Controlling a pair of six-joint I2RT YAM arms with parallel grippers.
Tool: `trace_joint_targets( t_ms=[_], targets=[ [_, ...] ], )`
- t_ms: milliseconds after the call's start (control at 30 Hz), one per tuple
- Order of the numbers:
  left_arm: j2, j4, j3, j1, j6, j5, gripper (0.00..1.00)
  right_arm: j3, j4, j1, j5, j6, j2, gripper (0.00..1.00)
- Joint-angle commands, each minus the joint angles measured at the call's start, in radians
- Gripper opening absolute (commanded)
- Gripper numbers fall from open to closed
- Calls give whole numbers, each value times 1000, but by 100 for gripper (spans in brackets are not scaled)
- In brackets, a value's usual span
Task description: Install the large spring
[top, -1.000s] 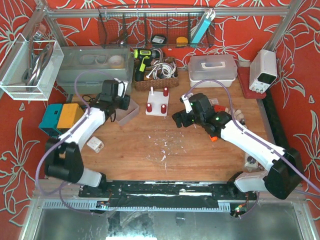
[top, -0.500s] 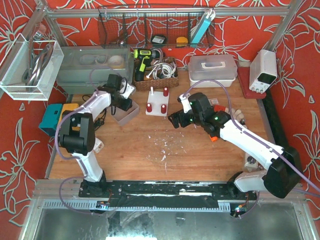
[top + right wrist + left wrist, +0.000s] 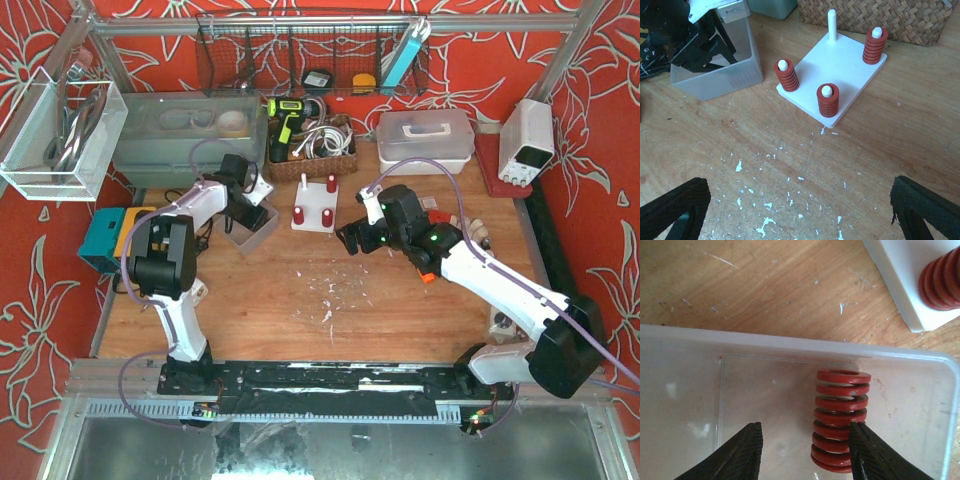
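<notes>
Left wrist view: left fingers (image 3: 742, 455) part-open astride a red coil spring (image 3: 840, 422) in a clear plastic bin (image 3: 765, 342), probably stiff and light, best pinched mid-coils; right fingers (image 3: 675, 205) wide

The table (image 3: 300, 310) is of brown wood, with scratches and many small white flakes (image 3: 326, 292) around its middle. Toward the back left stands a clear plastic bin (image 3: 715, 82). Just beside it, on its right, lies a white base (image 3: 840, 70) with pegs; the two are close but do not touch. Behind the base stands a wicker basket (image 3: 312, 166). To the left of the basket is a large grey box (image 3: 180, 140), and to its right a white container with a lid (image 3: 425, 138). At the left edge sits a teal and orange box (image 3: 122, 236), and near it a small white block (image 3: 190, 290). A red mat (image 3: 493, 170) lies at the back right corner.
</notes>
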State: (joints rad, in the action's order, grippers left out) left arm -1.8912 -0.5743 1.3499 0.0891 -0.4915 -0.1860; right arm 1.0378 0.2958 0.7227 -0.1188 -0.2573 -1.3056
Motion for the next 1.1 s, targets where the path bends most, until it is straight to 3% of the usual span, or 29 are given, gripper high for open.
trace_joint_targets(
  t_ms=[0,267,467,733,1067],
  targets=[
    [-35,-40,12,-4,-35,-12,51,-18,-18,3,29,-5,23,99],
    [-53,13,-5,-4,-21,148,51,-14,-14,3,36,-3,18,99],
    [53,93,-24,-5,12,231,50,-19,-20,3,44,-2,18,99],
    [122,92,-45,-6,112,89,53,-22,-22,4,61,0,11,99],
    [52,101,-62,-5,88,185,54,-30,-25,3,73,1,26,99]
  ],
)
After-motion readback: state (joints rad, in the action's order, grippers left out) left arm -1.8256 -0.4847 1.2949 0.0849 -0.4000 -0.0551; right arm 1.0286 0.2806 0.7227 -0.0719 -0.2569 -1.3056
